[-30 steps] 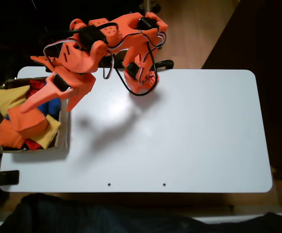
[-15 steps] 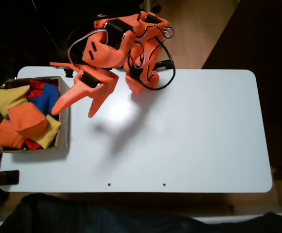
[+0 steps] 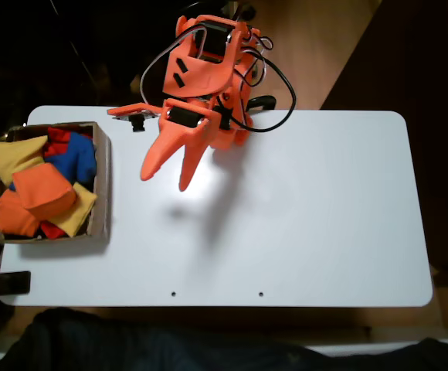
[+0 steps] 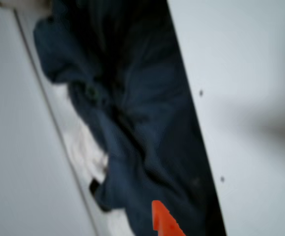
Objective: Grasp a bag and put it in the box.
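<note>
From my fixed view, the box sits at the table's left edge, and the bag lies in it on top of yellow, blue and red beanbags. To the right, well apart from the box, my gripper hangs over bare table, fingers spread and empty. My wrist view is blurred: an orange fingertip over dark blue cloth

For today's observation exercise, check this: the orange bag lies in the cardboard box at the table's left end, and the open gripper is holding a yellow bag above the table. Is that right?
Not quite. The fixed view shows the gripper open but empty above the table. The orange bag does lie in the box at the left end.
</note>
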